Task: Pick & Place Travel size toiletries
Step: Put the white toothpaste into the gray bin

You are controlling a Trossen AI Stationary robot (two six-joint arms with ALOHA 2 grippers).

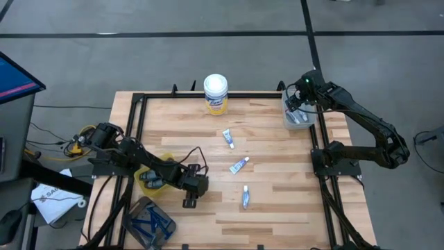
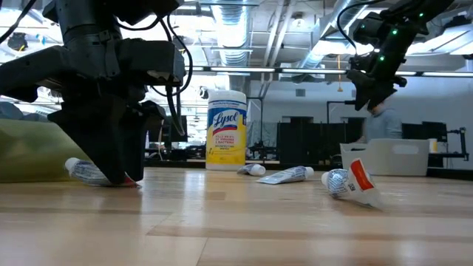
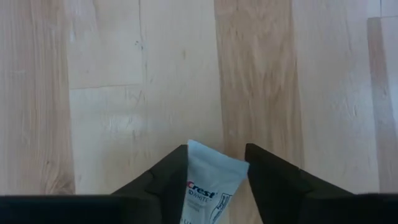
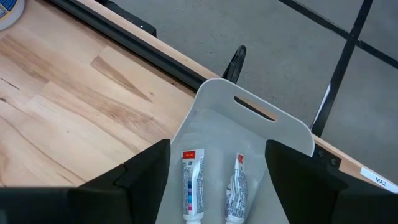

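Observation:
My left gripper [image 1: 189, 201] is down at the table near the front left, shut on a white Crest toothpaste tube [image 3: 210, 180]. The tube also shows in the low view [image 2: 85, 171]. Three more white tubes lie flat on the wood: one in the middle [image 1: 228, 138], one nearer [image 1: 239, 164], and one near the front [image 1: 245, 196]. My right gripper [image 4: 217, 155] hangs open and empty above a white bin [image 4: 249, 102] at the far right, which holds two tubes [image 4: 191, 180]. My left gripper pinches the tube's two side edges [image 3: 193, 171] between its fingers, coming from above and pointing down. The flat crimped end [image 3: 217, 155] sticks out past the fingertips. In the low view the tube lies on the table by the fingers [image 2: 118, 177].
A tall white Lysol canister [image 1: 216, 94] stands at the far middle. A yellow container with dark sticks [image 1: 149, 178] and a tray of dark blue sticks [image 1: 149, 222] sit by the left arm. A black frame [image 1: 139, 118] runs around the table top.

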